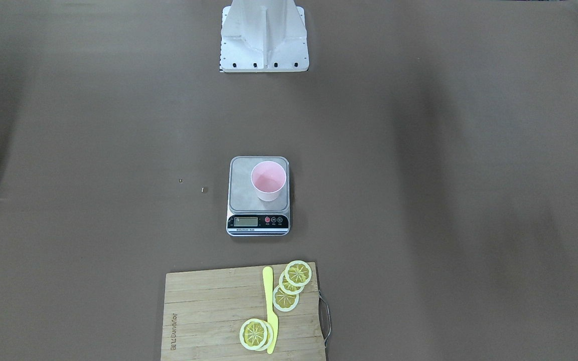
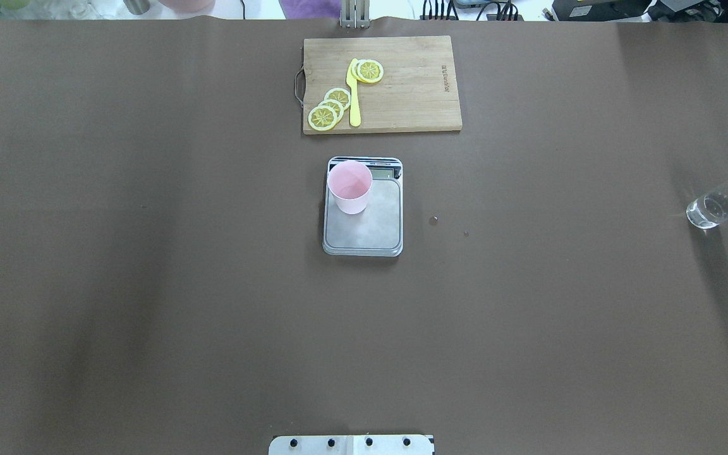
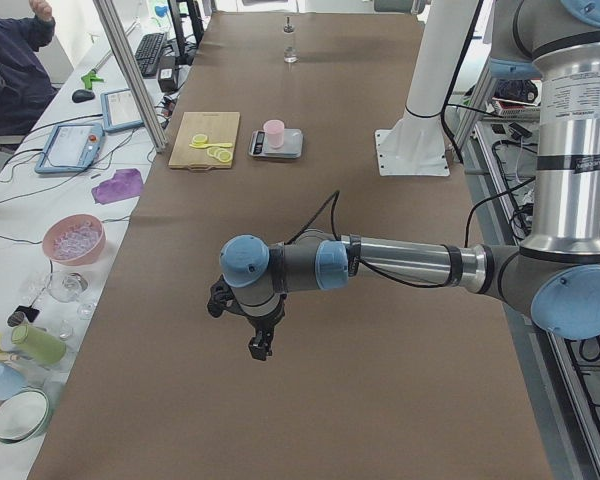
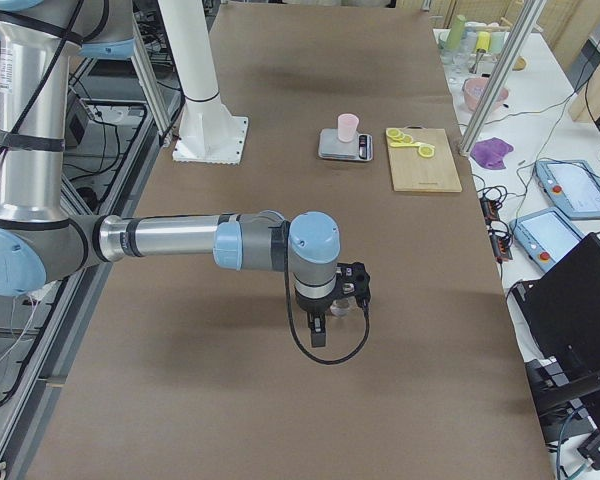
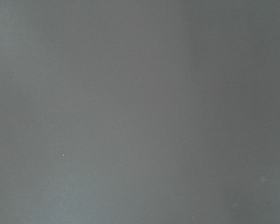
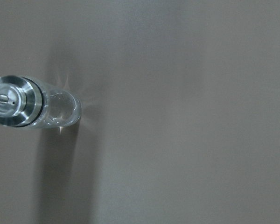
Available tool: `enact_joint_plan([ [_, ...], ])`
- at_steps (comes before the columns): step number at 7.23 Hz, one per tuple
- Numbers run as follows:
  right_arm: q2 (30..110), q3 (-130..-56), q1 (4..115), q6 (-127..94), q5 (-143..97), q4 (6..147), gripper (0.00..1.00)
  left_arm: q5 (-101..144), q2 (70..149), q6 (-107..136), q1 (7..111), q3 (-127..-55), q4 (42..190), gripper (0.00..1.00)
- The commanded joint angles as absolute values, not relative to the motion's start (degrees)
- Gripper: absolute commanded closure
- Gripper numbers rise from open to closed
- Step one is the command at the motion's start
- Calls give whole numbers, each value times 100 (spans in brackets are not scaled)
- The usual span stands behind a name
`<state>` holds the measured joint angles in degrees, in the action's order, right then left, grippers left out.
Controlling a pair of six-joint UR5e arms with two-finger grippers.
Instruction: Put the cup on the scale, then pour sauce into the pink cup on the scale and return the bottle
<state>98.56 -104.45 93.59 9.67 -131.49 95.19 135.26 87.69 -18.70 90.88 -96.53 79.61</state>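
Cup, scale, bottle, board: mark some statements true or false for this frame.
1. The cup stands upright on the scale. True.
2. The bottle lies on the board. False: it stands on the table, far from the board, out at the robot's right.
3. A yellow knife and lemon slices lie on the board. True.
4. The bottle's cap is off. False: the silver cap is on the bottle.
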Motion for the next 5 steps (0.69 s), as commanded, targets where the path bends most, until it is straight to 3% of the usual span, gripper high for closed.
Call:
enact_joint_plan([
  [1, 9853, -10459, 9352, 967, -13157, 9519, 0, 13518, 8763, -1863, 9088, -9589, 8094, 2],
  [5, 9853, -10547, 9360, 967, -13148, 9519, 0, 13518, 8763, -1872, 9088, -9589, 8104, 2],
])
